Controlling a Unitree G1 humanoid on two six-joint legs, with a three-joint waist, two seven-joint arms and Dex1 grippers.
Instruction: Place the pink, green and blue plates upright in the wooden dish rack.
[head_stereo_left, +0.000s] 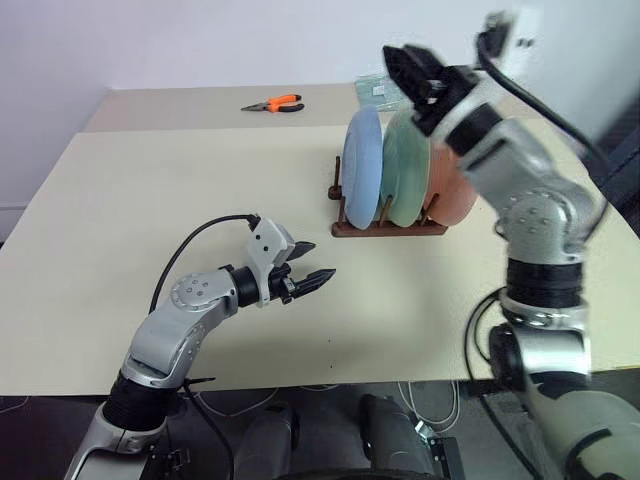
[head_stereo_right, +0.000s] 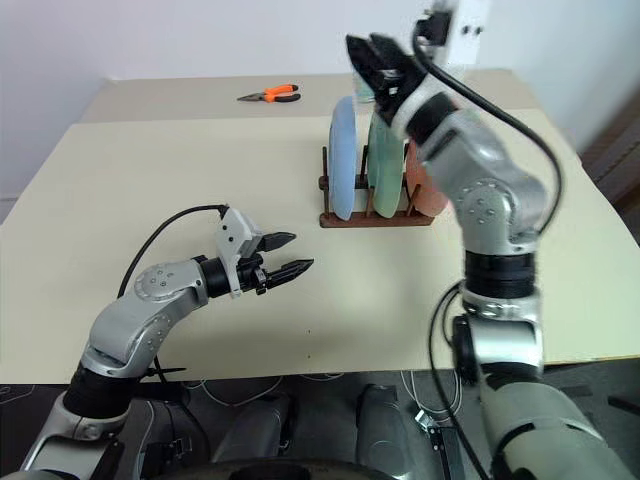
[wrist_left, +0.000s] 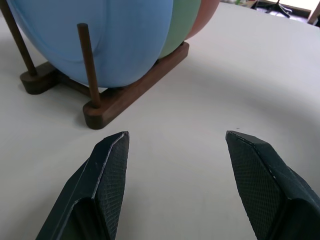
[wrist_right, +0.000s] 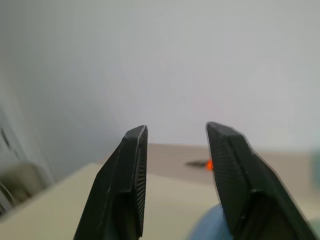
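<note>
Wooden dish rack (head_stereo_left: 388, 228) stood on the cream table (head_stereo_left: 150, 220), toward the far right part of the top. All three plates sat upright on edge in it, side by side between the dowel pegs: blue plate (head_stereo_left: 361, 165) nearest the robot's left, green plate (head_stereo_left: 405, 170) in the middle, pink plate (head_stereo_left: 452, 190) on the right, partly hidden behind the right arm. In the left wrist view the blue plate's lower rim rested on the rack base behind a front peg (wrist_left: 88, 62), with green and pink edges showing past it.

Left gripper (head_stereo_left: 308, 262) hovered low over the table, near the rack but apart from it, pointing toward it. Its two black fingers were spread wide, nothing between them.

Right gripper (head_stereo_right: 378, 62) was raised above the plates' top edges, pointing up and away toward the wall. Fingers stood parted with a clear gap, holding nothing; not touching any plate that I could make out.

Orange-handled pliers (head_stereo_left: 274, 103) lay at the far side of the table, well apart from the rack.
</note>
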